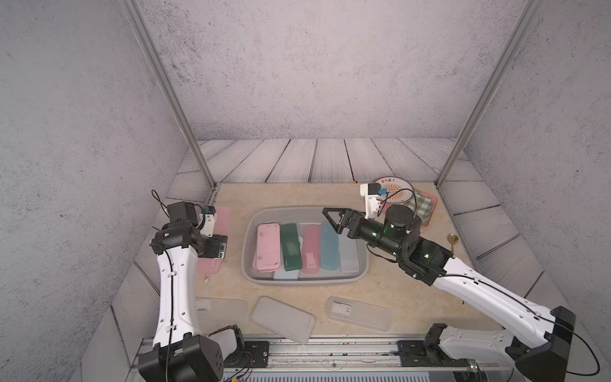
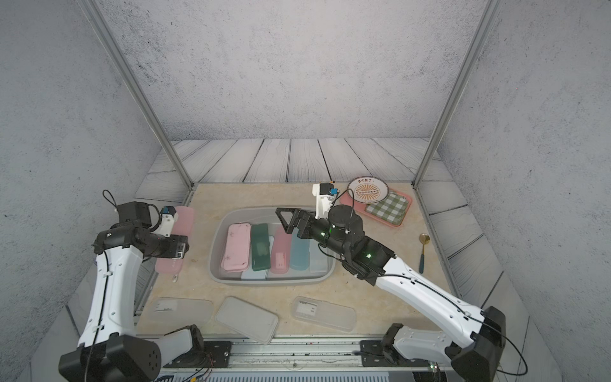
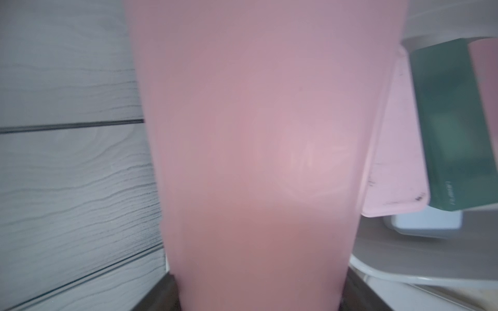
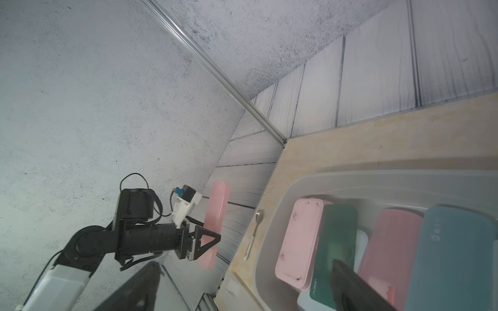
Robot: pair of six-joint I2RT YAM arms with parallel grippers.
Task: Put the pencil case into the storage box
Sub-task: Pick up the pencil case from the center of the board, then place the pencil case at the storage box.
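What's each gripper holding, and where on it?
The left gripper clamps the pink pencil case across its width, partway along its length. The right gripper is open and empty.

Left hand (image 4: 206,242) raised, clamped on the pink pencil case (image 4: 218,204); right hand (image 1: 332,220) gaping, arm outstretched.

The storage box (image 1: 305,281) is sitting in the middle of the table (image 1: 390,291), holding a row of cases (image 1: 291,246). Three loose cases (image 1: 282,319) are lying along the front edge. A tray (image 2: 385,221) with a plate (image 2: 367,190) and cloth (image 2: 388,206) is sitting in the back right corner. The pencil case (image 1: 222,220) is hanging just outside the left edge.
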